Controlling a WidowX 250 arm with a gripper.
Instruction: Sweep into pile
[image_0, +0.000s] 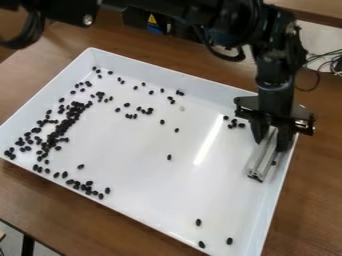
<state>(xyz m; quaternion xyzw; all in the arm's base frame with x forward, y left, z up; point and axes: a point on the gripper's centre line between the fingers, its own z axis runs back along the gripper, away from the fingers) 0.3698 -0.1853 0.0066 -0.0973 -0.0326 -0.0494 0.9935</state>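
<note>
The lower middle of the shallow, white, rectangular plastic tray offers passage between small, oval, black beans crowding the view's left and a silvery, grooved metal bar at right.

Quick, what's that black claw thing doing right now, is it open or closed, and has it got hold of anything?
Gripper: closed on a silvery metal bar, which is held between its two fingers.

Looks like a robotics lab or a workroom of that kind, judging by a jointed black robot arm over a brown wood-grain table, a black unit bearing a yellow warning triangle, and thin, dark, loose cables at right.
</note>
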